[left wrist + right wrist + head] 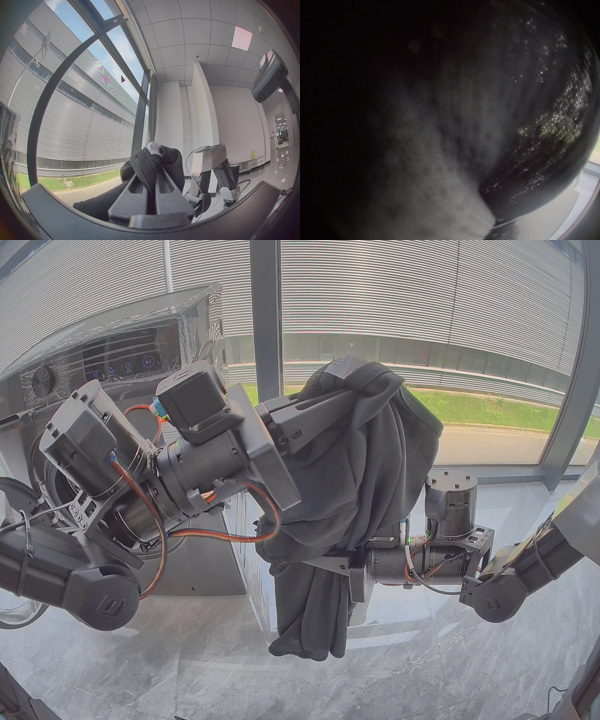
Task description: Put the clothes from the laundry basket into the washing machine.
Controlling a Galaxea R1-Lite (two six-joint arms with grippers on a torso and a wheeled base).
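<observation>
A dark grey garment (369, 459) hangs in the air in the middle of the head view, its lower end dangling above the floor. My left gripper (340, 374) is shut on the garment's top fold; in the left wrist view the two fingers (134, 190) pinch the cloth (147, 162) between them. My right gripper (334, 565) comes in from the right at the garment's lower half and is buried in the cloth, which also covers the right wrist view as dark fabric (440, 140). The silver washing machine (125, 359) stands at the left, behind my left arm.
The machine's round drum opening (56, 490) is partly hidden by my left arm, and its open door (15, 612) shows at the left edge. A window wall with a grey post (265, 315) runs behind. Grey tiled floor (206, 652) lies below.
</observation>
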